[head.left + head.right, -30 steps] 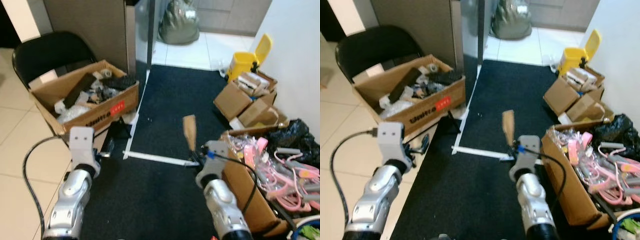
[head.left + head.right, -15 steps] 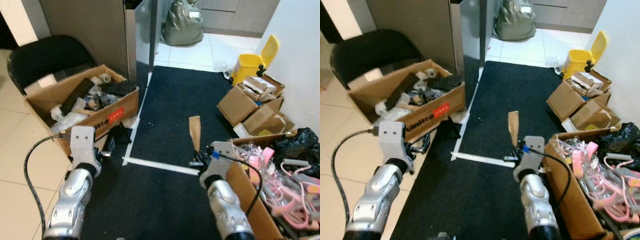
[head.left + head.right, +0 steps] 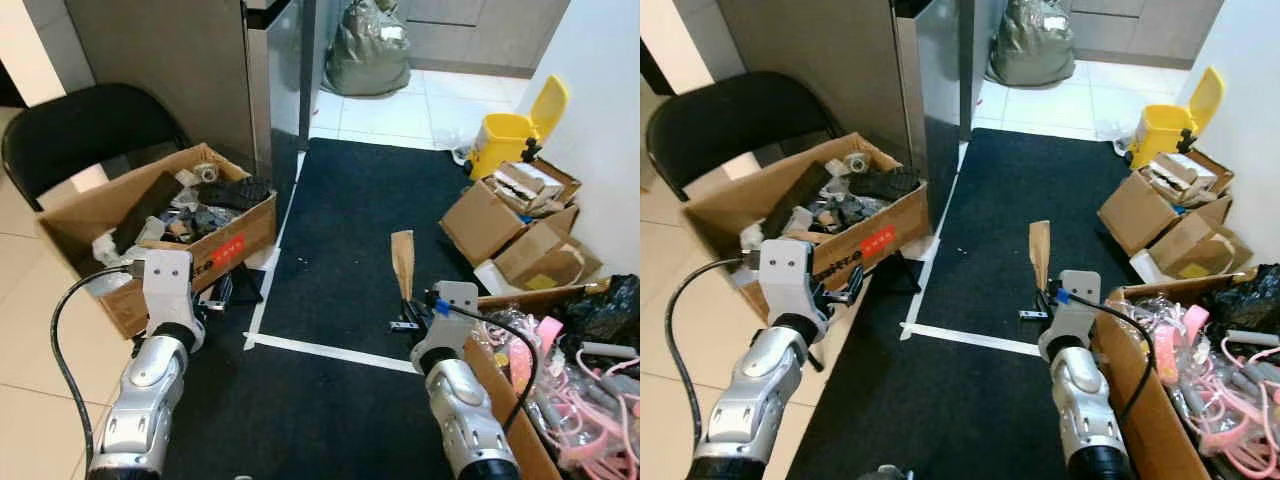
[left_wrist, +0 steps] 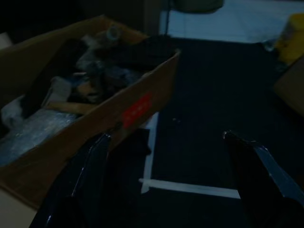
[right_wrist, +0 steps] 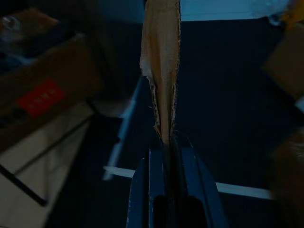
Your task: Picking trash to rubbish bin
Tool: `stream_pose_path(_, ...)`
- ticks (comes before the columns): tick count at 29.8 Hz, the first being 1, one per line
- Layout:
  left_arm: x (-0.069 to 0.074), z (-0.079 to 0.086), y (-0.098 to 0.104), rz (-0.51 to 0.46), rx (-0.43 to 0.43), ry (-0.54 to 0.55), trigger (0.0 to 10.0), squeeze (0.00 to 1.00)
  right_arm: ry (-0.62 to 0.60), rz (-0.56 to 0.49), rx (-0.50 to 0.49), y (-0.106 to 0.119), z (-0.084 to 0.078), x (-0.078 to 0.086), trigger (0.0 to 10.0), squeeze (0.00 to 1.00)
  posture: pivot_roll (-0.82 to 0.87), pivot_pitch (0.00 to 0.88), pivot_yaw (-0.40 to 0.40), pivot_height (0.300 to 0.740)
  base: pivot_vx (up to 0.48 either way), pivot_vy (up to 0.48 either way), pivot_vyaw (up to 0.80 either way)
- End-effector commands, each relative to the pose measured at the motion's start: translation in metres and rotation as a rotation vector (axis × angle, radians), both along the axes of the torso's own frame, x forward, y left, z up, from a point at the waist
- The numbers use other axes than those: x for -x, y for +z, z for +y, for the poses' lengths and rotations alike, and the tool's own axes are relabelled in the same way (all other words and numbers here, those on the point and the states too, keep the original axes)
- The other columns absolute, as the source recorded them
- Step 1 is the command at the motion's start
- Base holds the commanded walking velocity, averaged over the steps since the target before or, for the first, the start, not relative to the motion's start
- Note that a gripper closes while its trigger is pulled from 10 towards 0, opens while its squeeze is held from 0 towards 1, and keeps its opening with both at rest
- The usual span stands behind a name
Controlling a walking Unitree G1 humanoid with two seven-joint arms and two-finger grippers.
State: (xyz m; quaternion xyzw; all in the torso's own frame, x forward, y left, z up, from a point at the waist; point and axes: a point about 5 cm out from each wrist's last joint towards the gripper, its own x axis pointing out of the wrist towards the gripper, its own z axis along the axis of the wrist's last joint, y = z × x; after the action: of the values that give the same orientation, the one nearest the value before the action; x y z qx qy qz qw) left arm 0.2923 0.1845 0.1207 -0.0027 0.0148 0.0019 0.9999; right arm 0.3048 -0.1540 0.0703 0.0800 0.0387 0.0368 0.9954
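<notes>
My right gripper [image 3: 408,312] is shut on a narrow brown cardboard scrap [image 3: 402,262], which stands upright above the black mat. In the right wrist view the cardboard scrap [image 5: 161,61] rises from between the two closed fingers [image 5: 154,161]. A yellow rubbish bin [image 3: 510,125] with its lid raised stands at the far right, by the white wall, well ahead of the gripper. My left gripper [image 4: 166,137] is open and holds nothing; it hangs low beside the big open box [image 3: 150,215] on the left.
The left box is full of mixed junk, with a black folding chair [image 3: 90,125] behind it. Small cardboard boxes [image 3: 510,215] crowd the right wall. A box of pink hangers [image 3: 560,370] sits beside my right arm. A grey bin bag [image 3: 368,55] lies at the far end. White tape [image 3: 330,350] crosses the mat.
The whole view has shifted as the camera moved forward, so the bin and boxes sit lower in the picture. My right gripper keeps its hold on the cardboard scrap; the left stays open.
</notes>
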Motion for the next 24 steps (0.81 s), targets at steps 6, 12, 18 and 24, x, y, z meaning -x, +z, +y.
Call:
stream_pose_path(6, 0.0027, 0.0024, -0.0061, 0.025, -0.012, -0.001, 10.0, 0.0, 0.002, 0.009, 0.01, -0.0038, -0.001, 0.003, 10.0, 0.0, 0.07, 0.148, 0.002, 0.74, 0.341, 0.0, 0.0)
stream_pose_path(12, 0.0011, 0.0027, -0.0045, 0.02, -0.016, -0.005, 10.0, 0.0, 0.007, 0.013, 0.014, -0.0038, 0.0002, 0.0014, 10.0, 0.0, 0.07, 0.145, 0.004, 0.74, 0.342, 0.0, 0.0)
stream_pose_path(18, 0.0001, 0.0018, -0.0049, 0.025, -0.014, -0.018, 10.0, 0.0, 0.011, 0.012, 0.019, -0.0026, 0.0022, -0.0004, 10.0, 0.0, 0.07, 0.147, 0.006, 0.74, 0.34, 0.0, 0.0)
stream_pose_path(24, 0.0001, 0.0021, -0.0053, 0.027, -0.014, -0.014, 10.0, 0.0, 0.026, -0.004, 0.077, -0.0002, 0.0039, -0.0026, 10.0, 0.0, 0.07, 0.147, 0.005, 0.74, 0.342, 0.0, 0.0)
